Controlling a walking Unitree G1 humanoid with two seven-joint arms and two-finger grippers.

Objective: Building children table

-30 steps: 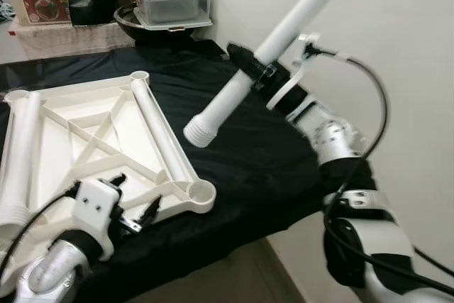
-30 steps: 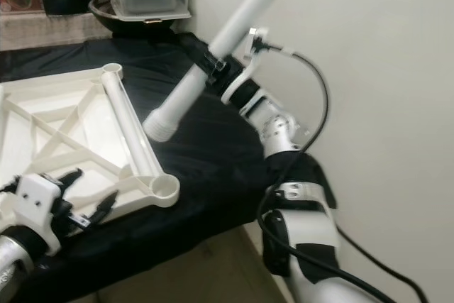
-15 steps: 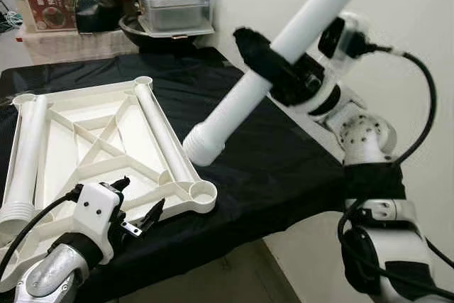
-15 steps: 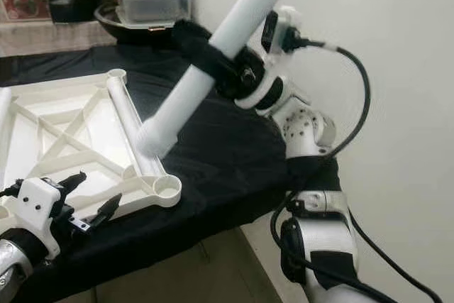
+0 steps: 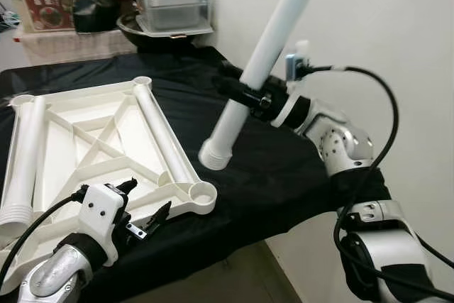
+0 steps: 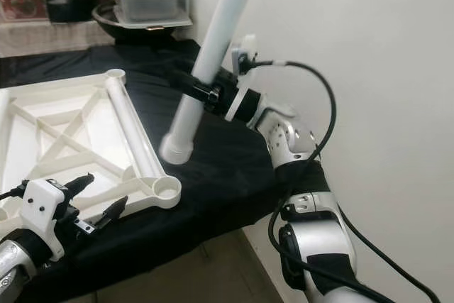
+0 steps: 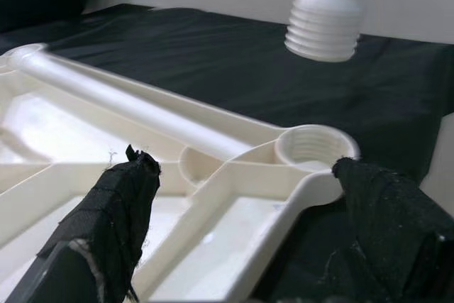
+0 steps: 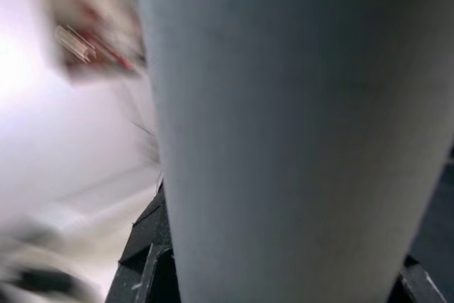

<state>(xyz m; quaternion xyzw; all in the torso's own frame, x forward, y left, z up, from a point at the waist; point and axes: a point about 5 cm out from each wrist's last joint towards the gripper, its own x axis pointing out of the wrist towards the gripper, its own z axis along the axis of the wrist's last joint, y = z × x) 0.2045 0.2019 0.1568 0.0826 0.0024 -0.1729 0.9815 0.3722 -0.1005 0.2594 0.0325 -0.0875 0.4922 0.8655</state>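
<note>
A white tabletop [image 5: 71,140] lies upside down on the black cloth, with two loose legs lying in it along its left [image 5: 25,157] and right [image 5: 159,133] sides. Its near right corner has an empty threaded socket [image 5: 203,191]. My right gripper [image 5: 245,90] is shut on a third white leg [image 5: 266,58], holding it steeply tilted above the cloth. The leg's threaded end [image 7: 323,30] hangs above and a little beyond the socket [image 7: 306,148]. My left gripper [image 5: 145,211] is open, low at the tabletop's near edge beside that corner.
The black-covered table [image 5: 284,168] ends at its right edge close to a white wall [image 5: 397,26]. At the back stand a dark bowl [image 5: 149,30], a clear plastic box [image 5: 174,5] and a red printed carton [image 5: 46,1].
My right arm has swung the leg from a diagonal slant to a steeper tilt, and its threaded end has dropped closer to the corner socket. The left gripper has stayed in place.
</note>
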